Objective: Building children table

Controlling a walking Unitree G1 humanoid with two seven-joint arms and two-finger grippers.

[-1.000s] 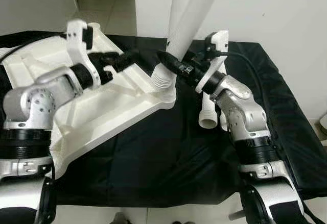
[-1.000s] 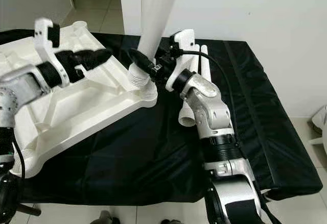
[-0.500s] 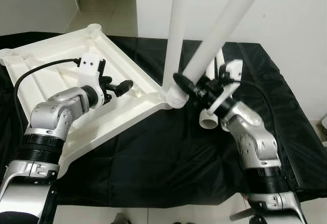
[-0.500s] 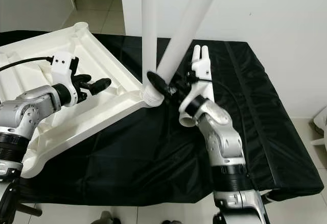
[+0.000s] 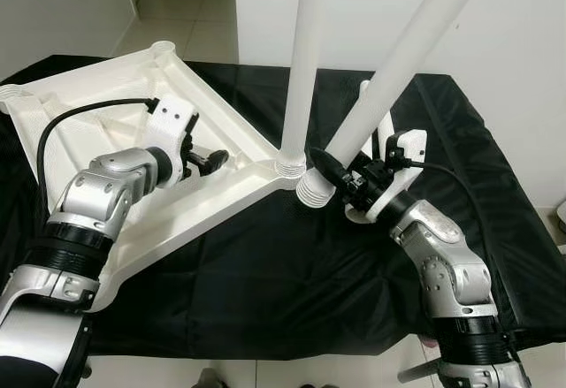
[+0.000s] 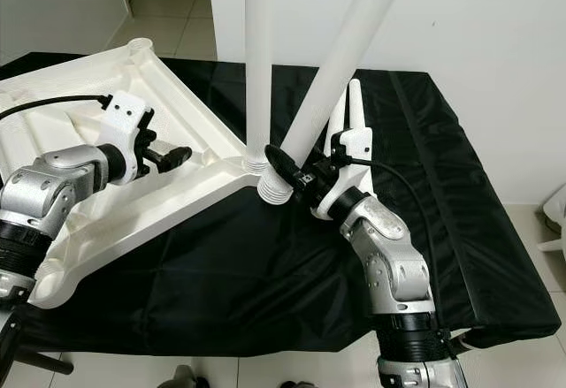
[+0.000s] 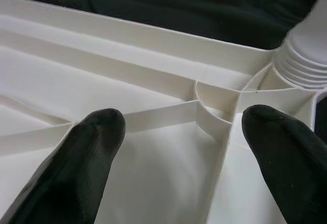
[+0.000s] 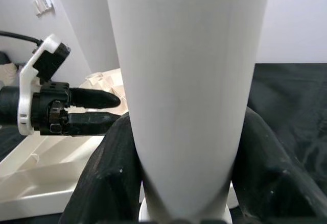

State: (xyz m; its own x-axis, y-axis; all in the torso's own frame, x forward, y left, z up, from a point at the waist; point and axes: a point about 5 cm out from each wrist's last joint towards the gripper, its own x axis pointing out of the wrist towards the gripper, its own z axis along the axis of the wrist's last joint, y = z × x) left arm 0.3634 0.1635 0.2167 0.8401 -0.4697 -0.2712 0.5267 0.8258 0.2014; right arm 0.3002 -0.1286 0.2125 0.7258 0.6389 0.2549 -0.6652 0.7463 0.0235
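Observation:
A white plastic tabletop (image 5: 115, 70) lies upside down on a black cloth. One white leg (image 5: 305, 52) stands upright in its right corner socket (image 5: 287, 164). My right gripper (image 5: 332, 169) is shut on a second white leg (image 5: 398, 61), which tilts to the right. That leg's ribbed end (image 5: 311, 190) hangs just beside the corner, out of the socket. In the right wrist view the leg (image 8: 184, 81) sits between both fingers (image 8: 112, 173). My left gripper (image 5: 215, 158) hovers open over the tabletop's ribs (image 7: 163, 114), a short way left of the corner.
More white legs (image 6: 354, 110) lie on the black cloth (image 5: 265, 273) behind my right arm. A white wall rises behind the table, and tiled floor (image 5: 186, 8) shows at the far left. The cloth's front edge is near me.
The right gripper has pulled the tilted leg's ribbed end down and away from the standing leg's base. The left gripper has shifted slightly towards the corner.

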